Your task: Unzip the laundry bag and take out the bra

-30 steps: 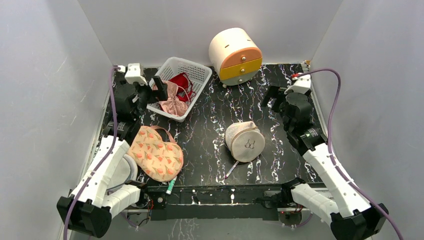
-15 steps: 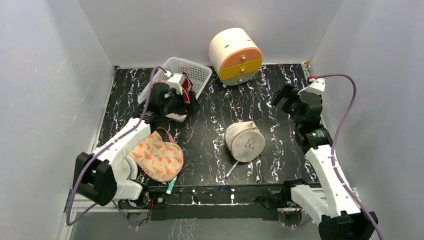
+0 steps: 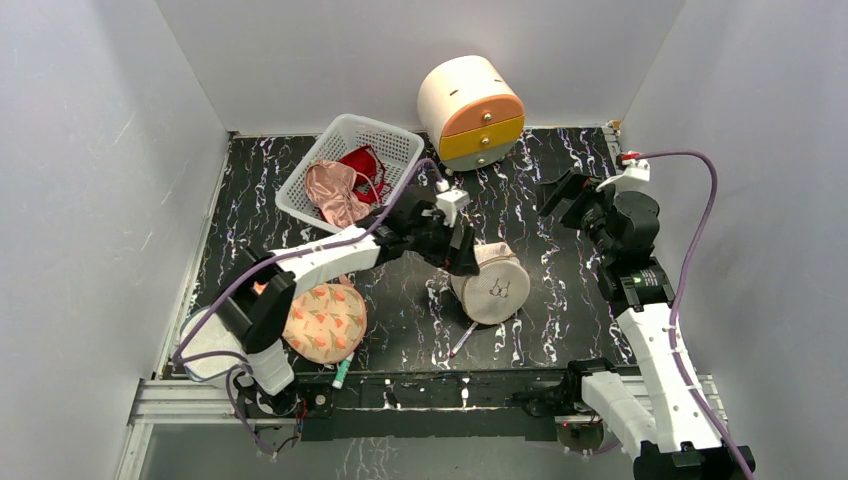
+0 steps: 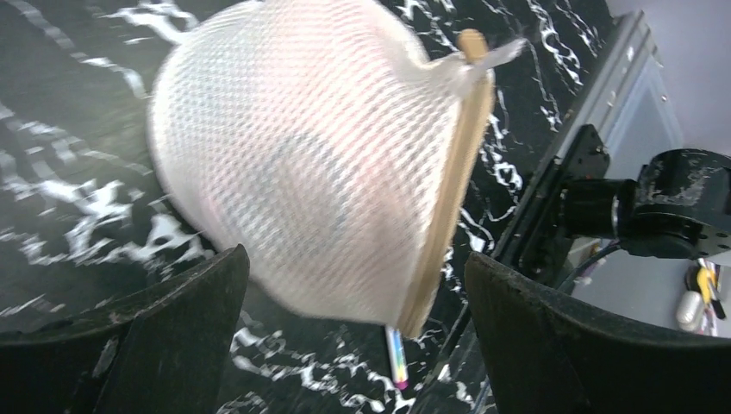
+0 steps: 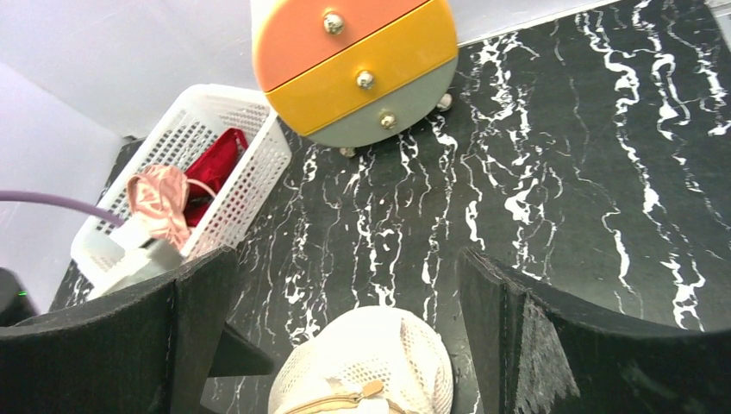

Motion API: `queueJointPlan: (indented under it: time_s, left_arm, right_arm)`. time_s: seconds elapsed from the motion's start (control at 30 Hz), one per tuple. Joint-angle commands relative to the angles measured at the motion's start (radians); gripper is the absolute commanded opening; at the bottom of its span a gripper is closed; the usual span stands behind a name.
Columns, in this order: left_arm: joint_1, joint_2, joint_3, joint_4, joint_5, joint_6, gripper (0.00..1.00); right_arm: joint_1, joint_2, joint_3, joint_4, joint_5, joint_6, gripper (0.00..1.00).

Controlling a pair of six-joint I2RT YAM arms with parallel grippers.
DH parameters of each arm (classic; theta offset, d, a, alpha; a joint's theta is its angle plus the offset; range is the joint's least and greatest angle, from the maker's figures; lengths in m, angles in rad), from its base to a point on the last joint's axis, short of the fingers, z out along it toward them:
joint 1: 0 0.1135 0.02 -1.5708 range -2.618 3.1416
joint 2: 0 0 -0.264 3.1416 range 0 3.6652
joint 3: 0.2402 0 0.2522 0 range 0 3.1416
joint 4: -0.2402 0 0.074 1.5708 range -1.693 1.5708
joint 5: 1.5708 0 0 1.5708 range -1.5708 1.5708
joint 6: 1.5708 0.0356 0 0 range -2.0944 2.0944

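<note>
Left claw [image 3: 462, 255]: released, spread wide, grasping nothing; brackets mesh wall of laundry bag [image 3: 492, 283] without evident contact, presumably to steady it for unzipping. Laundry bag: on bench [image 3: 540, 330], centre, tipped on its side, bra-outline face toward near edge; tan zip rim seemingly shut. Right claw [image 3: 560, 192]: released, empty, well apart at far right, likely positioned for zip pull.

My marbled worktop [image 3: 540, 215] carries the laundry bag [image 3: 492, 283], a basket [image 3: 398, 150], a drawer chest [image 3: 470, 112], a floral pad [image 3: 325, 322] and a pen [image 3: 462, 340].
</note>
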Motion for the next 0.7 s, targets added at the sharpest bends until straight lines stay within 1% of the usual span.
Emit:
queueJointPlan:
  time_s: [0.0, 0.13, 0.2, 0.27, 0.43, 0.53, 0.67]
  left_arm:
    - [-0.063, 0.048, 0.094, -0.005, 0.061, -0.06, 0.93]
    - [-0.092, 0.079, 0.093, 0.035, 0.071, -0.102, 0.86]
    - [-0.105, 0.096, 0.1, 0.033, 0.06, -0.107, 0.78]
    - [-0.113, 0.116, 0.121, 0.01, 0.048, -0.106, 0.68]
    - [-0.115, 0.136, 0.177, -0.083, -0.058, -0.089, 0.46]
    - [-0.115, 0.146, 0.21, -0.127, -0.075, -0.073, 0.32]
    - [-0.109, 0.151, 0.237, -0.154, -0.08, -0.063, 0.19]
  right_arm:
    - [-0.006, -0.017, -0.007, 0.056, -0.09, 0.013, 0.98]
    - [-0.007, -0.017, -0.01, 0.052, -0.117, 0.012, 0.98]
    - [-0.007, -0.015, -0.018, 0.057, -0.129, 0.013, 0.98]
    - [-0.007, -0.01, -0.028, 0.065, -0.142, 0.017, 0.98]
    - [-0.007, 0.009, -0.039, 0.064, -0.162, 0.018, 0.98]
    - [-0.008, 0.021, -0.042, 0.057, -0.172, 0.012, 0.98]
    - [-0.008, 0.06, -0.035, 0.039, -0.213, 0.001, 0.98]
